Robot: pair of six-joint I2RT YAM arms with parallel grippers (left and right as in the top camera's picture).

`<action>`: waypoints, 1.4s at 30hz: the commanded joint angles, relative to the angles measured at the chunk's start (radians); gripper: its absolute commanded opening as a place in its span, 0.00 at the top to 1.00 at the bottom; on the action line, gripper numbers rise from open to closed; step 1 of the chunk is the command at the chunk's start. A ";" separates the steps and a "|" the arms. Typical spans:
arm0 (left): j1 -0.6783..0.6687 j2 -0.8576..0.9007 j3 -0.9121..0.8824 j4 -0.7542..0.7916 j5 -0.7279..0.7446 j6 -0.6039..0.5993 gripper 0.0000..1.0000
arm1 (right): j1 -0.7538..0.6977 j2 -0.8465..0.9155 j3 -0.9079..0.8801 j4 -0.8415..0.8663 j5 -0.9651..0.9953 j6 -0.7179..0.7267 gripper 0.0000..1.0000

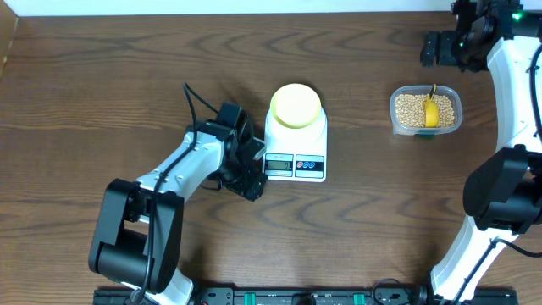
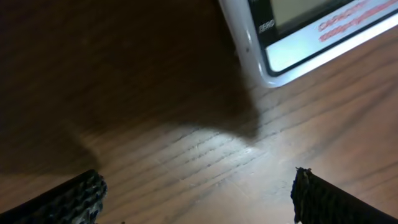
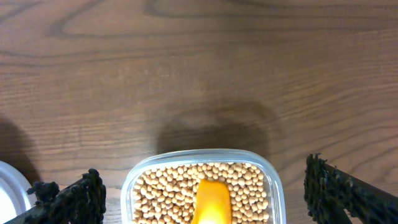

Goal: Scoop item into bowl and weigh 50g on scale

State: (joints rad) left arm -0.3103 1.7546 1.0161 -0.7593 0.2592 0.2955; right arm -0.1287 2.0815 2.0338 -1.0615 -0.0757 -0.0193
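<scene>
Jaws spread wide, the left gripper (image 2: 198, 198) hangs low over the desk (image 1: 102, 76) just beside the scale (image 1: 295, 157), which carries the bowl (image 1: 295, 105); farther off, the right gripper (image 3: 200, 186), likewise spread, faces the tub (image 1: 394, 114) of beans (image 1: 411, 108) and scoop (image 1: 432, 112). We fear a nudged scale skewing the weight.

Place: robot lab bench.
Worktop: one wood-grain table (image 1: 102, 68).
Robots: left arm (image 1: 182, 169) and right arm (image 1: 517, 76) mounted at its near edge, beside a black rail (image 1: 254, 296).
Props: scale (image 1: 295, 164), bowl (image 1: 295, 105), tub (image 1: 393, 110) of beans (image 1: 411, 108).
</scene>
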 commanded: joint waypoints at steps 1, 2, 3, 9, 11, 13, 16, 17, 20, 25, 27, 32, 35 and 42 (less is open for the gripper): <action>0.002 0.004 -0.017 0.011 -0.050 0.022 0.02 | -0.001 0.004 0.014 -0.002 -0.006 -0.005 0.01; 0.002 0.004 -0.017 0.011 -0.059 0.021 0.02 | -0.001 0.004 0.014 -0.002 -0.006 -0.005 0.01; 0.002 0.004 -0.017 0.011 -0.062 0.021 0.03 | -0.001 0.004 0.014 -0.002 -0.006 -0.005 0.01; 0.002 -0.005 0.003 0.010 -0.063 -0.021 0.02 | -0.001 0.004 0.014 -0.002 -0.006 -0.005 0.01; 0.002 -0.041 0.118 0.009 -0.069 -0.076 0.02 | -0.001 0.004 0.014 -0.002 -0.006 -0.005 0.01; 0.004 -0.053 0.201 -0.002 -0.070 -0.138 0.02 | -0.001 0.004 0.014 -0.002 -0.006 -0.005 0.01; 0.017 -0.054 0.365 -0.028 -0.069 -0.216 0.02 | -0.001 0.004 0.014 -0.002 -0.006 -0.005 0.01; 0.019 -0.053 0.404 -0.028 -0.069 -0.223 0.04 | -0.001 0.004 0.014 -0.002 -0.006 -0.005 0.01; 0.025 -0.042 0.507 -0.024 -0.070 -0.232 0.17 | -0.001 0.004 0.014 -0.002 -0.006 -0.005 0.01; 0.016 -0.030 0.541 0.084 -0.070 -0.249 0.35 | -0.001 0.004 0.014 -0.002 -0.006 -0.005 0.01; -0.002 0.000 0.532 0.129 -0.070 -0.263 0.35 | -0.001 0.004 0.014 -0.002 -0.006 -0.005 0.01; -0.054 0.109 0.531 0.179 -0.069 -0.311 0.30 | -0.001 0.004 0.014 -0.002 -0.006 -0.005 0.01; -0.090 0.140 0.531 0.217 -0.069 -0.316 0.31 | -0.001 0.004 0.014 -0.002 -0.006 -0.005 0.01; -0.166 0.187 0.531 0.240 -0.077 -0.312 0.44 | -0.001 0.004 0.014 -0.002 -0.006 -0.005 0.01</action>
State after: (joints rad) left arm -0.4511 1.9244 1.5448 -0.5198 0.1955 -0.0044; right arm -0.1287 2.0815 2.0338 -1.0615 -0.0757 -0.0193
